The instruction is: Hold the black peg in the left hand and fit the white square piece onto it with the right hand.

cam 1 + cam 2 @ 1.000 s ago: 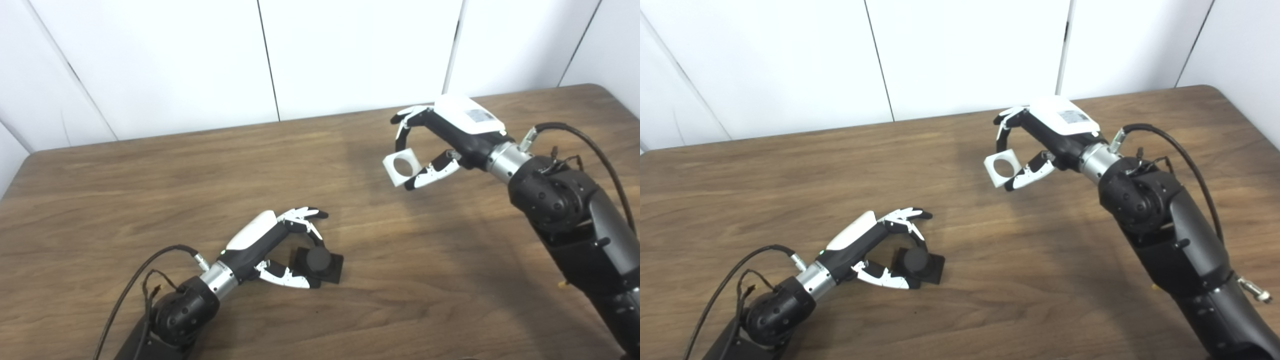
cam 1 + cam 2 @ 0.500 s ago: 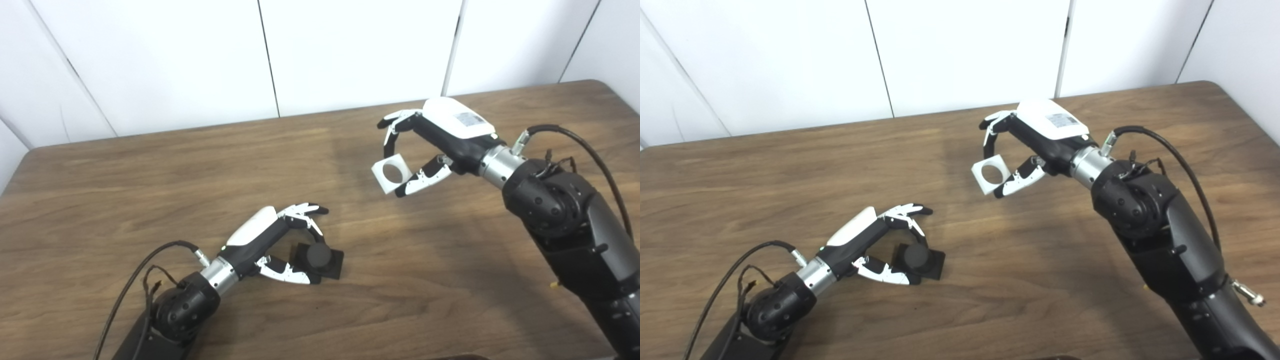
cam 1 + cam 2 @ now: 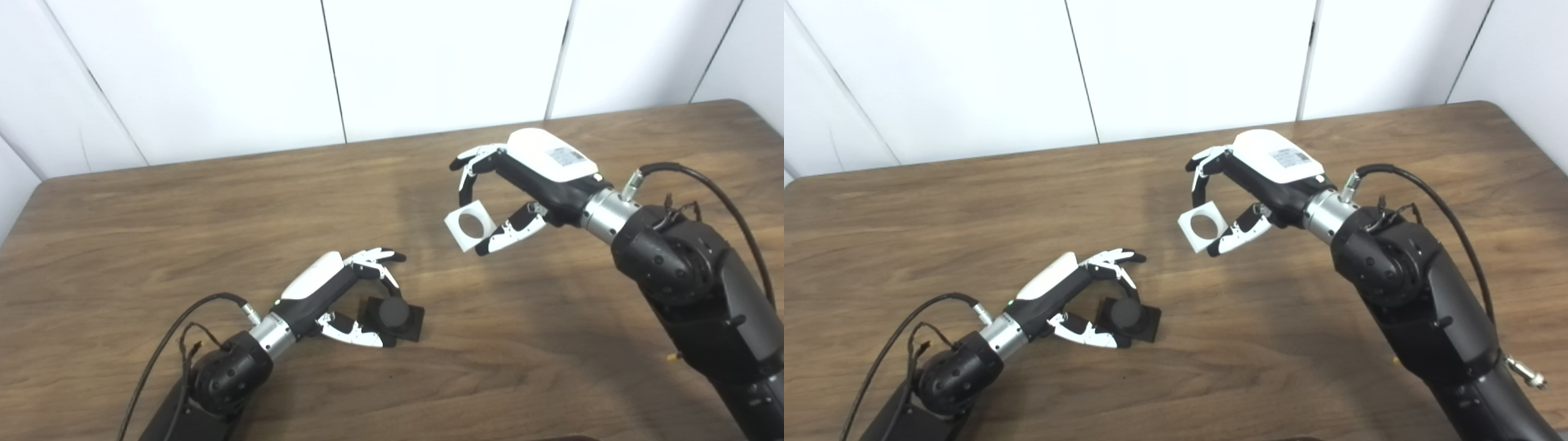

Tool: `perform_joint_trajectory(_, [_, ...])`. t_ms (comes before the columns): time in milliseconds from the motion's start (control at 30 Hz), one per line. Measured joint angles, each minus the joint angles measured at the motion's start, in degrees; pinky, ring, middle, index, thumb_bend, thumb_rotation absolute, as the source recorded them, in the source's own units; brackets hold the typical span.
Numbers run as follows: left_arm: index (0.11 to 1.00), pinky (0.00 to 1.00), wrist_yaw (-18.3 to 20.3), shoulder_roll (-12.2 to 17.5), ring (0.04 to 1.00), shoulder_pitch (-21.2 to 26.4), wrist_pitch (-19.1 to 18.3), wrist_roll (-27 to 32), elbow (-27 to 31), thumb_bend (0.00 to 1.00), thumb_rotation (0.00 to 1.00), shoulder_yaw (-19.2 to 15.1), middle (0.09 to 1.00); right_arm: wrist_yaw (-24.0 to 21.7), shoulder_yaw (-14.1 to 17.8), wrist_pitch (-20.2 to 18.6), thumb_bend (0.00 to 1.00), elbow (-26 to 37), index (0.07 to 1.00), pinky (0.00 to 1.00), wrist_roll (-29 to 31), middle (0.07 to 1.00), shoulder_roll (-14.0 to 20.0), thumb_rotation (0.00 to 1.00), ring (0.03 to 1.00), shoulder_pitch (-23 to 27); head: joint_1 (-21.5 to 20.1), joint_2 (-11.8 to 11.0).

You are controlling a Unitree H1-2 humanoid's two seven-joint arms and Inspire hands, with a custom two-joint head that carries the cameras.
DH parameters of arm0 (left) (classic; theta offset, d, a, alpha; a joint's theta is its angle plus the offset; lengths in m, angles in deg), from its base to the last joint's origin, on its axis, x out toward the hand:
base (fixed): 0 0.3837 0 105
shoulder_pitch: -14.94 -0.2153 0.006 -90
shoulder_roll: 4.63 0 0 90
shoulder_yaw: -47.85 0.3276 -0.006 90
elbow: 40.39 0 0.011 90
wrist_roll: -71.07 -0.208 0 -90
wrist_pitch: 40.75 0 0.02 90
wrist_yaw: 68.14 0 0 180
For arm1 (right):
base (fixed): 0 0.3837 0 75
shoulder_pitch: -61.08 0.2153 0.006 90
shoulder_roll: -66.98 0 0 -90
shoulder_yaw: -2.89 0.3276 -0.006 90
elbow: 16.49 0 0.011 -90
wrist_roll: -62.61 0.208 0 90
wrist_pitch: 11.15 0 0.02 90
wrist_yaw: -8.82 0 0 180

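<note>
From my remote station I see the left hand point(image 3: 334, 294) low on the wooden desk point(image 3: 153, 245), its fingers and thumb closed around the black peg point(image 3: 394, 316), which sits on its square base just at the fingertips. The right hand point(image 3: 520, 184) hangs above the desk, well apart from the left, pinching the white square piece point(image 3: 470, 224) between fingers above and thumb below, the round hole facing me. Nothing lies on the bare wood between the two hands; black cables trail from each wrist, and white wall panels point(image 3: 429, 61) stand beyond the far edge. Against the frame a second ago, the right hand and its piece have come nearer the left hand, while the peg has not left the desk.
</note>
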Motion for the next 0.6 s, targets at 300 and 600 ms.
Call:
perform_joint_trajectory(300, [0.492, 0.91, 0.0, -0.3, 0.938, 0.1, 0.0, -0.2, 0.0, 0.51, 0.08, 0.0, 0.894, -0.9, -1.0, 0.8, 0.51, 0.6, 0.48, 0.76, 0.3, 0.797, -0.2, 0.14, 0.803, -0.2, 0.3, 0.0])
perform_joint_trajectory(600, [0.493, 0.93, 0.0, -0.5, 0.935, 0.1, -0.3, -0.5, 0.0, 0.51, 0.08, 0.0, 0.894, -1.4, -1.5, 1.3, 0.51, 2.1, 0.48, 0.78, 1.2, 0.799, -0.9, 0.14, 0.81, -0.2, 0.6, 0.3])
